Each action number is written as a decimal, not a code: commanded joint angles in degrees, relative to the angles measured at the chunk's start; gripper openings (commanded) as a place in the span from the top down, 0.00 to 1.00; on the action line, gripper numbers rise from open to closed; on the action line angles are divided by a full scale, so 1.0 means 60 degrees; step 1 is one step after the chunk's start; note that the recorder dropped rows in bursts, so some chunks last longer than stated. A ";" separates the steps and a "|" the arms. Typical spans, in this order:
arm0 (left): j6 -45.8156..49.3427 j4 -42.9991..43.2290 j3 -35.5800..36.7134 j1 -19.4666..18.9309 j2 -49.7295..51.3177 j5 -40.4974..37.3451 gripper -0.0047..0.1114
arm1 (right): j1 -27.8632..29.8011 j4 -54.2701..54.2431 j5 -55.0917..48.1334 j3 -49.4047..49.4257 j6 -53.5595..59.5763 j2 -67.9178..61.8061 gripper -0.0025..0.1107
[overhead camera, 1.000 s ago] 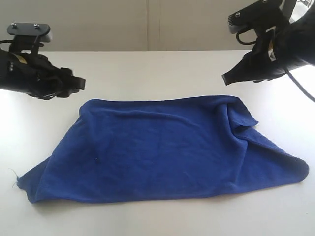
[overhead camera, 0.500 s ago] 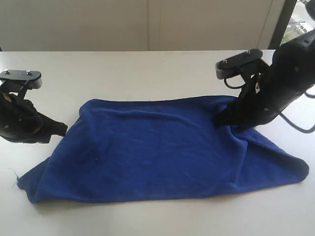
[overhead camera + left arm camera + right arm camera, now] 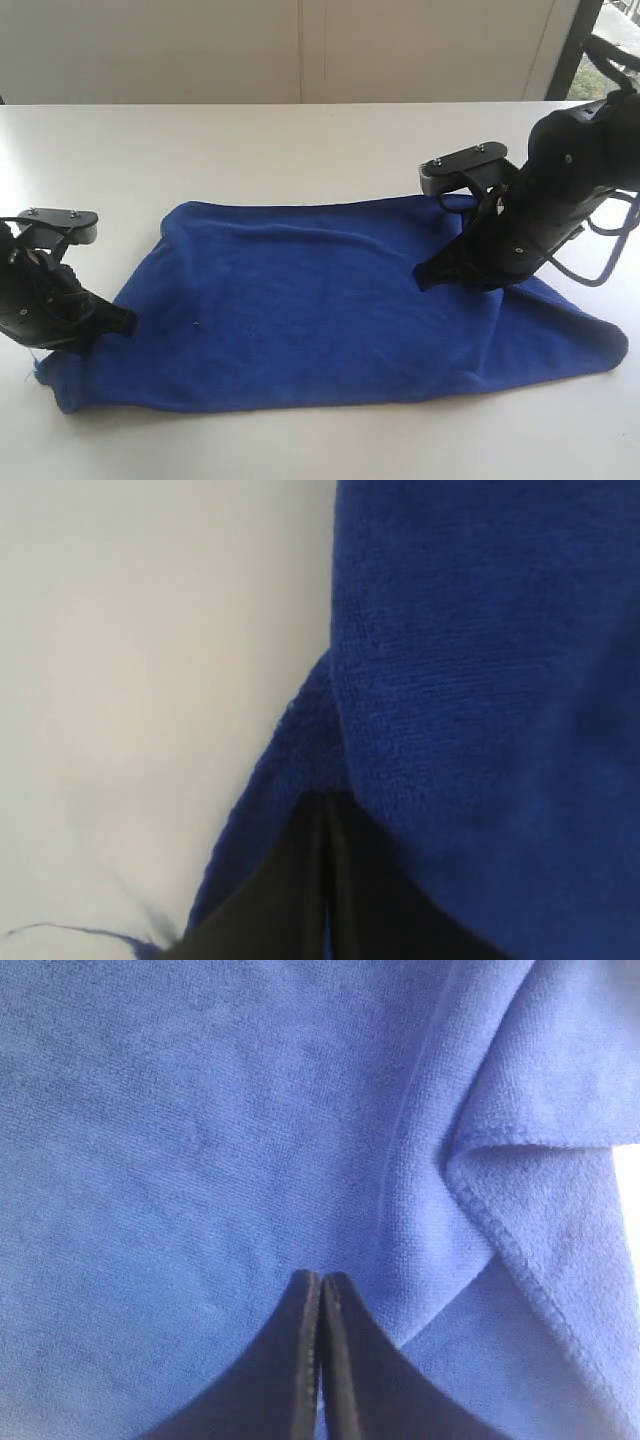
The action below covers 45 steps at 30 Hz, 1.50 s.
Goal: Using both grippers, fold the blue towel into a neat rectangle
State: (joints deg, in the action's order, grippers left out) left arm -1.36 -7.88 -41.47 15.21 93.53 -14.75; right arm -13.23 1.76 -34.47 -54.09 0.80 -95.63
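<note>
The blue towel (image 3: 300, 310) lies spread on the white table (image 3: 300, 140), wider at the front, with its right end creased and folded over. My left gripper (image 3: 128, 322) is low at the towel's left edge, near the front left corner. Its black fingers are closed on the towel (image 3: 480, 680) edge, pinching cloth between them. My right gripper (image 3: 422, 278) hovers above the towel's right part, shut. In the right wrist view the right gripper (image 3: 321, 1278) tips hover over the towel (image 3: 200, 1140) beside a folded flap (image 3: 530, 1190).
Bare white table (image 3: 150, 680) lies to the left of the towel's edge. A loose pale thread (image 3: 60, 932) trails from the towel's front left corner. A wall stands behind the table's far edge, and a dark frame (image 3: 578, 45) rises at the back right.
Both arms have come down from above the table to the towel: the left to its left edge, the right to above its right part. Both grippers have shut. The towel has not moved.
</note>
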 commanded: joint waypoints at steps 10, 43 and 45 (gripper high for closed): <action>-0.0769 0.0402 0.0056 -0.0042 0.0184 -0.0683 0.96 | 0.0028 -0.0159 0.1034 0.0027 0.0095 -0.0238 0.98; -0.3776 0.3797 0.0056 -0.1079 -0.1248 -0.2863 0.96 | 0.0995 -0.0293 0.1035 -0.1918 -0.0991 -0.3467 0.98; -0.3844 0.3924 0.0056 -0.1079 -0.1478 -0.3094 0.96 | 0.0995 -0.0293 0.0904 -0.1918 -0.0991 -0.3467 0.98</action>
State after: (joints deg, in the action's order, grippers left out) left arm -22.91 14.34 -41.46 8.91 86.13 -30.89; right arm -8.07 -1.18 -23.75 -66.29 -4.93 -114.77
